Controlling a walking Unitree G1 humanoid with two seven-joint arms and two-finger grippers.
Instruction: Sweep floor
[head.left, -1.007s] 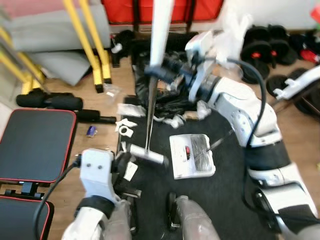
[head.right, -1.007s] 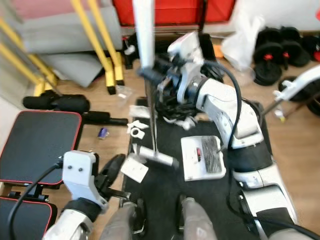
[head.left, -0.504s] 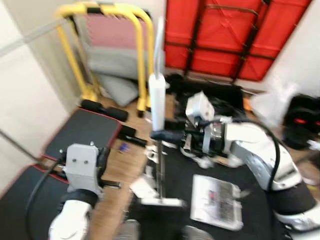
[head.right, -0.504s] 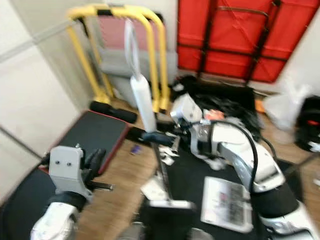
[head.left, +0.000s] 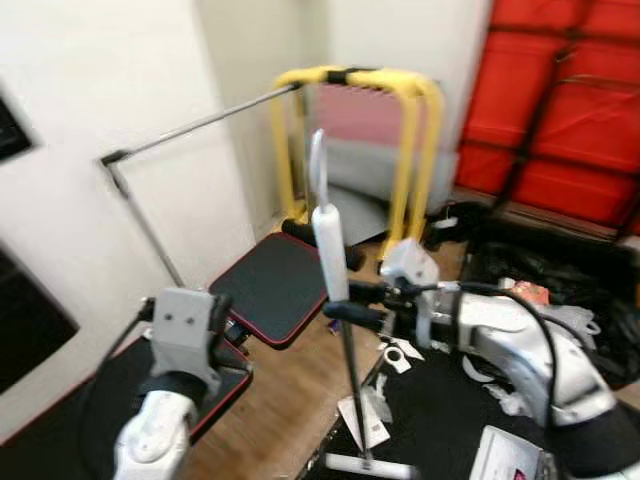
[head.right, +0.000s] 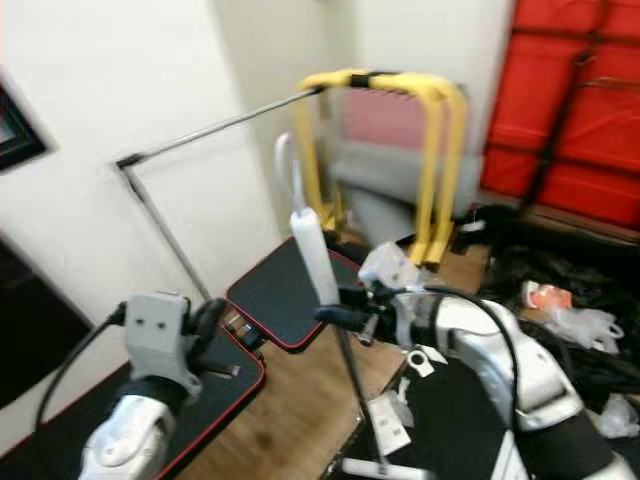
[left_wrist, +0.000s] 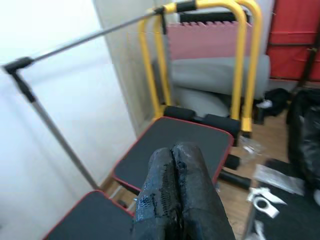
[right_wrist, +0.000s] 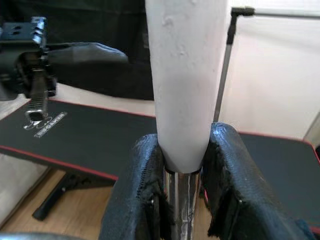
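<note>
A sweeper stands upright on the floor: its white handle (head.left: 328, 250) tops a thin metal shaft (head.left: 352, 400), and its pale head (head.left: 365, 467) rests at the edge of a black mat. My right gripper (head.left: 345, 302) is shut on the shaft just below the white handle, seen close in the right wrist view (right_wrist: 182, 190) with one finger on either side of the handle (right_wrist: 181, 75). My left gripper (left_wrist: 175, 155) is raised at the left, over the bench, its fingers pressed together on nothing.
A black bench with red trim (head.left: 275, 285) lies at the left by a white wall. Behind it stand a yellow frame (head.left: 400, 120), a slanting metal bar (head.left: 200, 125) and red mats (head.left: 560, 110). Paper scraps (head.left: 365, 420) and black bags (head.left: 540, 280) litter the floor.
The camera has swung up and to the left, from the littered mat to the wall and bench. The right gripper still holds the sweeper; the left arm stays raised.
</note>
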